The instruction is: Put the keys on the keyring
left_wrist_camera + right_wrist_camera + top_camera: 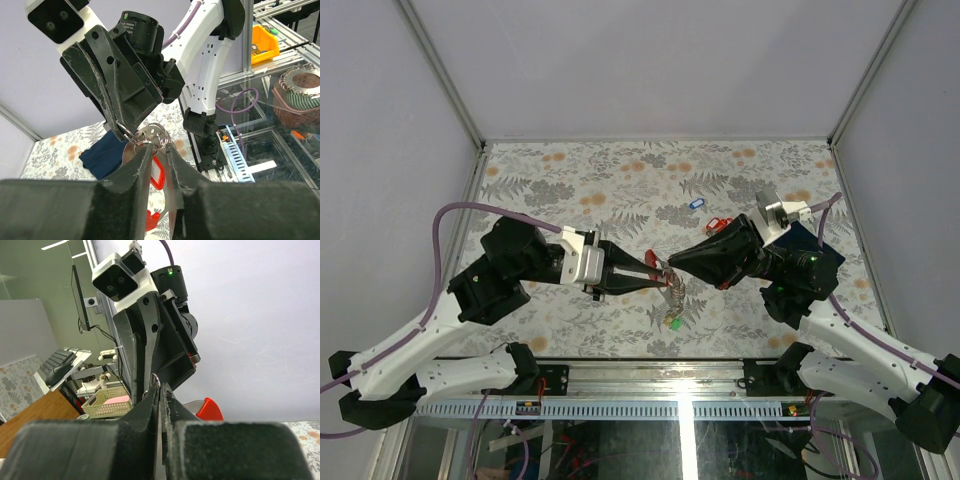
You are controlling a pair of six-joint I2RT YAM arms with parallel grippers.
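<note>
My two grippers meet tip to tip over the middle of the table. The right gripper (pixel 672 266) (pixel 159 388) is shut on the thin silver keyring (pixel 157 381) (pixel 150 135), which carries a shiny disc. The left gripper (pixel 658 272) (pixel 155 146) faces it with its jaws a narrow gap apart. Its tips touch the ring, and a red-tagged key (pixel 158 172) (pixel 653 258) hangs in the gap. A silvery chain (pixel 675 293) with a green tag (pixel 673 322) trails below the ring. A blue-tagged key (pixel 696 203) and a red-tagged key (pixel 718 224) lie on the floral table farther back.
A dark navy folded cloth (pixel 820 252) (pixel 102 155) lies at the right, partly under the right arm. Grey walls enclose the table (pixel 620 180) on three sides. A metal rail (pixel 650 408) runs along the near edge.
</note>
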